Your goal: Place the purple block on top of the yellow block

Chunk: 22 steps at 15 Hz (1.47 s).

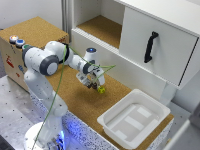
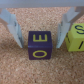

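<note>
In the wrist view the purple block (image 2: 40, 45), a dark cube with yellow marks on its top, rests on the cork surface between my two fingers. The gripper (image 2: 39, 43) is open and straddles it, with a small gap on each side. The yellow block (image 2: 75, 37) sits close beside the purple one, just outside one finger (image 2: 64, 27). In the exterior view the gripper (image 1: 93, 83) is low over the cork table. The yellow block (image 1: 101, 90) shows just to its right; the purple block is hidden by the hand.
A white tray (image 1: 131, 119) stands on the cork table at the exterior view's lower right. A white cabinet with a black-handled door (image 1: 151, 46) stands behind. A cork-topped box (image 1: 30, 31) is at the left.
</note>
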Tool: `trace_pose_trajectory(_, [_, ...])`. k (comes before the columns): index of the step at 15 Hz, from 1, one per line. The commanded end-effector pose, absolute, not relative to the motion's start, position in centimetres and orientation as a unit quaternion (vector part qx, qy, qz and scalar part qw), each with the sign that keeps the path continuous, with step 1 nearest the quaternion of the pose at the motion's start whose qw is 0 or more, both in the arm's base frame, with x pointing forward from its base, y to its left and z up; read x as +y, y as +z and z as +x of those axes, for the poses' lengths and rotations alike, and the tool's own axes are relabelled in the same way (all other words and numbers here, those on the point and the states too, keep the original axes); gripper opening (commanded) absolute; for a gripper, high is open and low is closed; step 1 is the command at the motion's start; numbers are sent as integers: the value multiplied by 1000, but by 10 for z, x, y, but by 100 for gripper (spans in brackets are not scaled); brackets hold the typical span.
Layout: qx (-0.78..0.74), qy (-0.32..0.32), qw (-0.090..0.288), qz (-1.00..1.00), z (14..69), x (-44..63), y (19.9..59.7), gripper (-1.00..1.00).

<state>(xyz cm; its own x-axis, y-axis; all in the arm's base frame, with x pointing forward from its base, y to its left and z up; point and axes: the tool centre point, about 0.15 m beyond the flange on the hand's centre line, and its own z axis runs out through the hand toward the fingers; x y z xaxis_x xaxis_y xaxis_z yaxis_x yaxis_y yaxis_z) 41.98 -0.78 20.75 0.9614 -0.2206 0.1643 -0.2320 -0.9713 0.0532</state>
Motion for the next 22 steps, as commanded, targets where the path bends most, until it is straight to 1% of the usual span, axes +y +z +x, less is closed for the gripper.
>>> trace_pose_trajectory(1, [-116, 73, 44, 990, 427, -8, 203, -100])
trace_pose_trajectory(7, [-111, 83, 53, 989, 424, -9, 216, -100])
trace_pose_trajectory(12, [-93, 95, 85, 987, 425, -35, 250, -100])
trace_pose_trajectory(15, [-101, 93, 93, 986, 426, -64, 259, -100])
trace_pose_trajectory(21, [-101, 79, 83, 988, 431, -96, 258, -100])
trace_pose_trajectory(22, [-105, 87, 66, 989, 430, -98, 262, -100])
